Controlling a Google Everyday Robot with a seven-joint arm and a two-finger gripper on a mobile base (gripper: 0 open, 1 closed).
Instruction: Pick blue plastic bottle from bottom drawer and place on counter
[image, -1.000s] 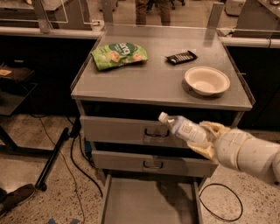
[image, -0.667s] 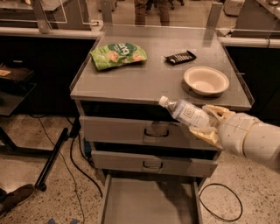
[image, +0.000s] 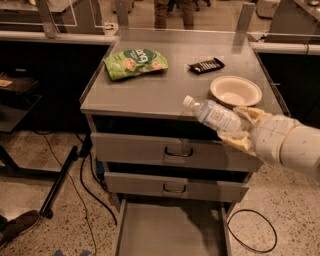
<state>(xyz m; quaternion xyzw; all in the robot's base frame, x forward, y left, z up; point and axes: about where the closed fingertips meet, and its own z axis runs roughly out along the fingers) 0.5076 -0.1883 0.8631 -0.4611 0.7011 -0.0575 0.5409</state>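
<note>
My gripper (image: 239, 128) is shut on the blue plastic bottle (image: 212, 114), a small clear bottle with a white cap and pale label. It holds the bottle tilted, cap pointing up and left, in the air at the counter's front edge, right of the middle. The counter (image: 165, 85) is the flat grey steel top of the cabinet. The bottom drawer (image: 170, 230) stands pulled open below, its flat grey floor bare.
On the counter lie a green snack bag (image: 135, 62) at the back left, a dark wrapped bar (image: 206, 65) at the back middle and a cream bowl (image: 235, 91) at the right. Two shut drawers with loop handles (image: 177, 151) sit below. Cables lie on the speckled floor.
My gripper has lifted the bottle from in front of the upper drawer up to the level of the counter's front edge.
</note>
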